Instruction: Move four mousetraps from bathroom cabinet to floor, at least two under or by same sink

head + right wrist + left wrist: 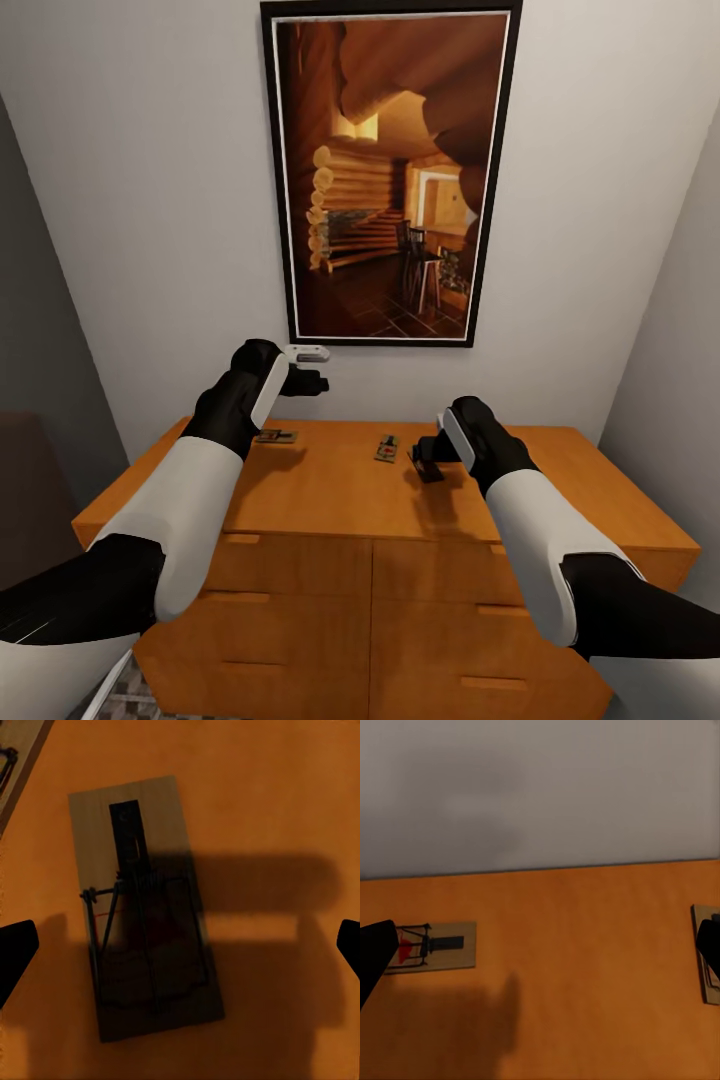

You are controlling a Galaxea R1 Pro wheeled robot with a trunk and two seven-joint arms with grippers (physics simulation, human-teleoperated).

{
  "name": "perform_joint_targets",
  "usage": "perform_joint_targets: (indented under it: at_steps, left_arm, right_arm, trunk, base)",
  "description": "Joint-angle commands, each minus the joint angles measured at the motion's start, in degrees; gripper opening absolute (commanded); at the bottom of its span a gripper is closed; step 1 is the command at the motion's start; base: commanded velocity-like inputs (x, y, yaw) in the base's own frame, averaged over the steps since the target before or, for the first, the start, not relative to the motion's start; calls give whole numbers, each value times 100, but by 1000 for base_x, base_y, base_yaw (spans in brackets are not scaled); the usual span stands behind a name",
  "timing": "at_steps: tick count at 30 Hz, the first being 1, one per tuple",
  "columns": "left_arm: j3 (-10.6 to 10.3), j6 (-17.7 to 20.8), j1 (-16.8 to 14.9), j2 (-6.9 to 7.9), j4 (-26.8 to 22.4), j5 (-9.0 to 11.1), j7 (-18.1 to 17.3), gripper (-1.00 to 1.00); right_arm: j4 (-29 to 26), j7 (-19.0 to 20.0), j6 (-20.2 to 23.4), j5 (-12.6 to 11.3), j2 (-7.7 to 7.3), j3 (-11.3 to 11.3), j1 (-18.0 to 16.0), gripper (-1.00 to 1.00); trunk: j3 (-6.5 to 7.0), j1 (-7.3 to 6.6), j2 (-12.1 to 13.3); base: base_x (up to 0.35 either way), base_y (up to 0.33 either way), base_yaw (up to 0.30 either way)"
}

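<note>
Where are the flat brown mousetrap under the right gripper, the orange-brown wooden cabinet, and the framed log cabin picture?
flat brown mousetrap (146, 907), right wrist view, its wire middle.
orange-brown wooden cabinet (330, 490), head view, bare top.
framed log cabin picture (385, 170), head view, its centre.

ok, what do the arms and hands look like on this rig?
Both arms alternate glossy white shells with black joint sections. The left hand is black with a white panel along the wrist; the right hand matches it. Fingertips are plain black. No cables or markings are visible.

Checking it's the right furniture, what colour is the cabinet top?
Orange-brown wood; the cabinet top shows best in the head view.
</note>
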Motion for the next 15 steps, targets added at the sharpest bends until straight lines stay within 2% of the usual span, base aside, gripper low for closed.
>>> perform_joint_targets:
  at_steps: [1, 15]
  left_arm:
    - [-11, 19, -4, 2, -5, 61, 57, 100]
    - [-11, 24, -4, 2, -1, 60, 52, 100]
  right_arm:
    - [-5, -36, 18, -27, 7, -19, -4, 100]
    - [-3, -26, 18, -50, 18, -27, -4, 100]
  trunk:
    - [-7, 0, -4]
    - [-7, 0, -4]
  base:
    - [10, 0, 0]
    - [3, 0, 0]
